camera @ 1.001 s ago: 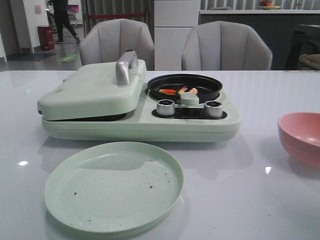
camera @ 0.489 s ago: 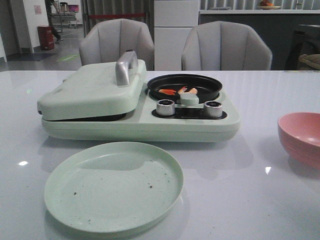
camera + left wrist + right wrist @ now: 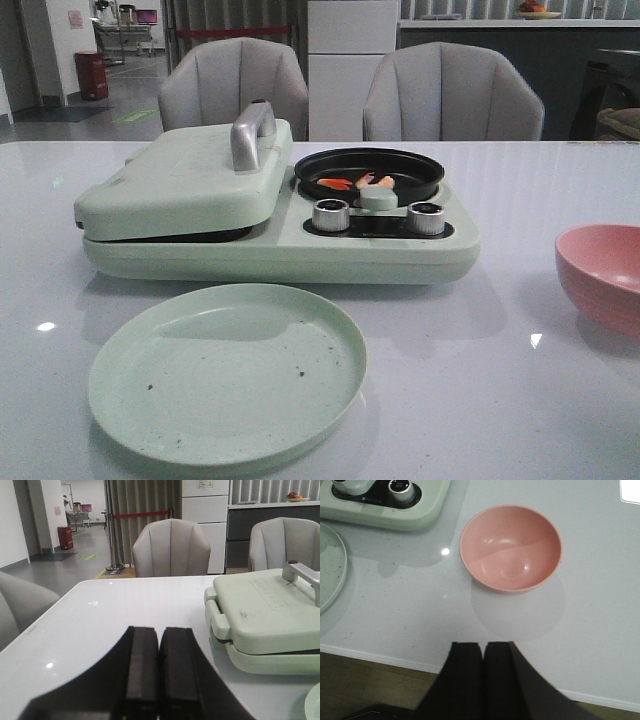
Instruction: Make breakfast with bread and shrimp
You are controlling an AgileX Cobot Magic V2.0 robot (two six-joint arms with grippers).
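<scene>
A few orange-pink shrimp [image 3: 362, 182] lie in the small black pan [image 3: 369, 173] on the right half of the pale green breakfast maker [image 3: 280, 235]. Its lid [image 3: 185, 180], with a silver handle [image 3: 251, 132], is closed on the left half; the lid also shows in the left wrist view [image 3: 270, 607]. No bread is in view. My left gripper [image 3: 159, 630] is shut and empty above the table, left of the maker. My right gripper [image 3: 482, 645] is shut and empty near the table's front edge, in front of the pink bowl [image 3: 511, 547].
An empty pale green plate [image 3: 227, 372] with a few dark crumbs lies in front of the maker. The pink bowl [image 3: 603, 275] is empty at the right. Two silver knobs [image 3: 331, 214] are on the maker's front. Two grey chairs [image 3: 452, 92] stand behind the table.
The table's things and my right gripper have not moved; my left gripper has turned a little. A person in the far background has walked out of view.
</scene>
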